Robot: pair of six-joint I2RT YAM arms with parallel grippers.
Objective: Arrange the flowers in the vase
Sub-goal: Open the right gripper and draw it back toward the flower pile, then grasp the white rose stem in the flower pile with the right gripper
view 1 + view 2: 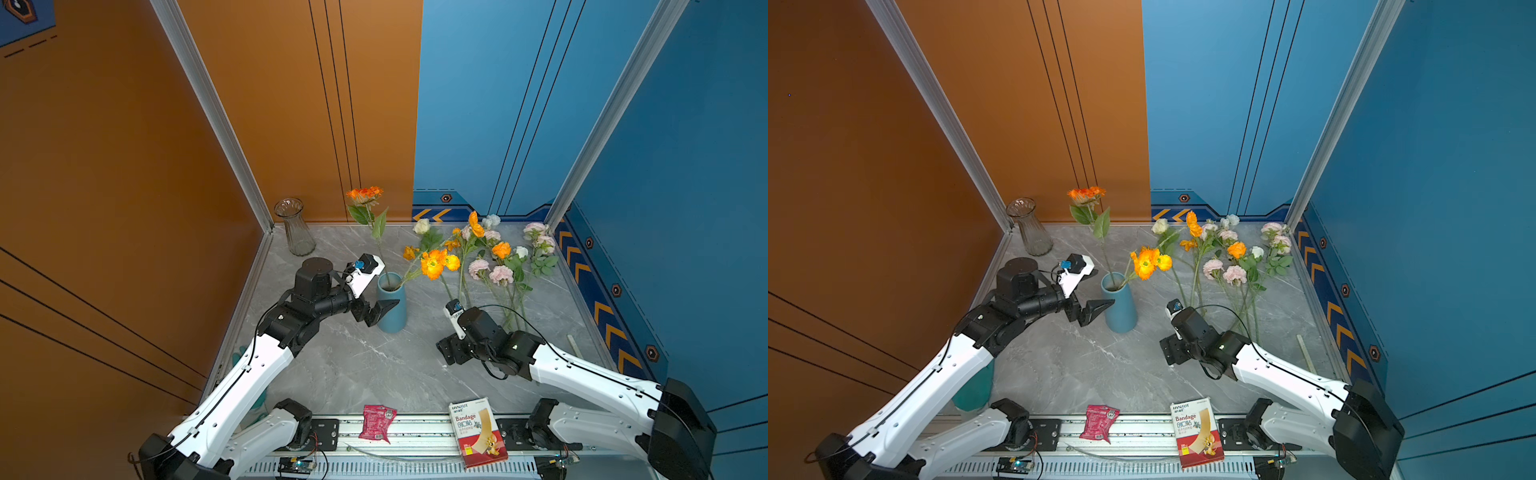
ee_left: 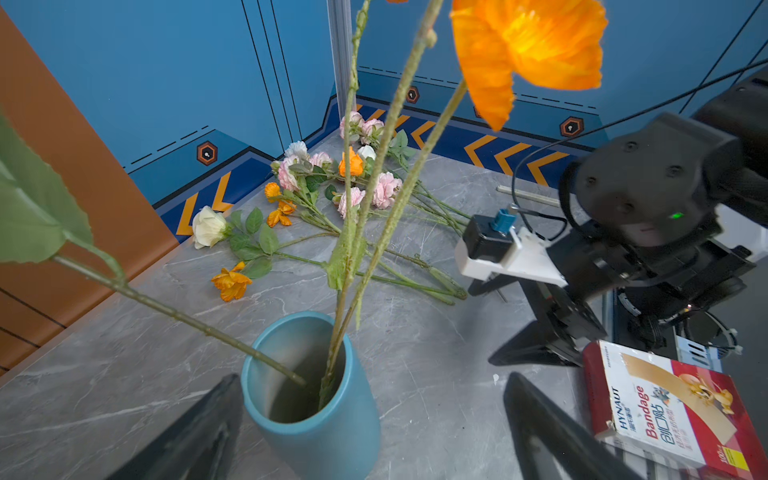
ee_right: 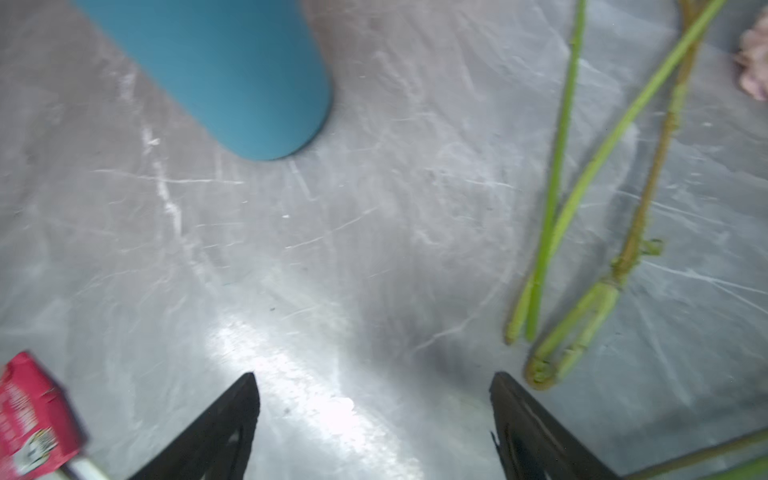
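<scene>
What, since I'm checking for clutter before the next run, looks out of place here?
A red Bandage box and a crumpled pink packet sit at the front rail, unrelated to flower arranging. An empty glass vase stands unused in the back corner.

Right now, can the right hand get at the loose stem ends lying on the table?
Probably yes. The right hand is open and empty, and the stem ends lie just beside it with nothing between; the blue vase stands off to the other side.
</scene>
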